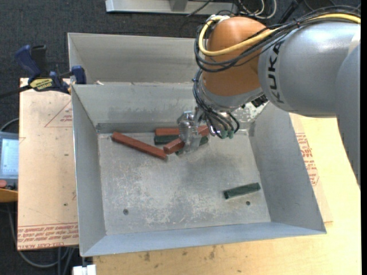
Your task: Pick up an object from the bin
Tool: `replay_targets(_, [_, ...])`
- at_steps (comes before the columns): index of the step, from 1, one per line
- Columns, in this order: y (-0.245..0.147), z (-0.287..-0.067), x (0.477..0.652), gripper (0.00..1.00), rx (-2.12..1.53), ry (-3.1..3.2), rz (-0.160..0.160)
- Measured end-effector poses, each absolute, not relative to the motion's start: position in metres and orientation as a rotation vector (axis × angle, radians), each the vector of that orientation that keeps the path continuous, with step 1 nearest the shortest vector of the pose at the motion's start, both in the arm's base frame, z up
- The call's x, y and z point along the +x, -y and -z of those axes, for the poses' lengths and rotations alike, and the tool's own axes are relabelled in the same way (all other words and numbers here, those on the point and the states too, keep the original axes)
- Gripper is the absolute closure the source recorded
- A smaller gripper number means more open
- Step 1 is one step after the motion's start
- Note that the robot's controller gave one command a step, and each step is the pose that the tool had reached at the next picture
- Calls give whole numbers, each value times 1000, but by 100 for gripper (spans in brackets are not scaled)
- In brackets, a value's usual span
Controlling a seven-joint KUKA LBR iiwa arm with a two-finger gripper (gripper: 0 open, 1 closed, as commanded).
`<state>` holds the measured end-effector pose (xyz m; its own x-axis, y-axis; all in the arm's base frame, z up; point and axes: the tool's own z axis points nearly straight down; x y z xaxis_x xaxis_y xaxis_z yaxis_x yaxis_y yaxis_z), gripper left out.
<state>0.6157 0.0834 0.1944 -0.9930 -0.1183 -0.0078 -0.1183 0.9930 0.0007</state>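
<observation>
1. Nearest: front part of the grey metal bin (86, 171). The floor is bare here, scuffed and speckled.
2. Front right of the floor: a small dark green block (242, 191) lying flat and alone, well apart from everything else and from the gripper.
3. Mid floor, left of centre: a long red-brown bar (137, 145) lying flat on a slant. Its right end runs into the cluster further back.
4. Back centre: a small cluster at the foot of the rear wall.
   - A short red-brown block (173, 147) touches the long bar's right end.
   - A dark green bar (166, 132) lies just behind it.
   - Another red-brown piece (203, 130) pokes out on the right side.
5. The gripper (192, 135) sits low, right in this cluster, between the dark green bar and the red-brown piece on the right and just beside the short block. Its metal tip overlaps these pieces. I cannot tell whether it is spread or closed, or whether anything is caught in it.
6. Above and behind: the orange cover (229, 44) with looped cables, then the grey arm (315, 62) coming in from the right.
7. Progress, as a judgement:
   - Done: the approach looks complete, with the tool at floor level among the back-centre pieces.
   - Likely target: one of the three pieces nearest it, though I cannot tell which.
   - Left: nothing is seen lifted, so a confirmed grasp and the raise out of the bin remain.
   - Risk: the pieces lie tight together, so a neighbour may get dragged along.
</observation>
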Motion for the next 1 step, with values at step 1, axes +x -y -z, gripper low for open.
replay_targets(1, [-84, -195, 617, 100, -185, -3133, -2])
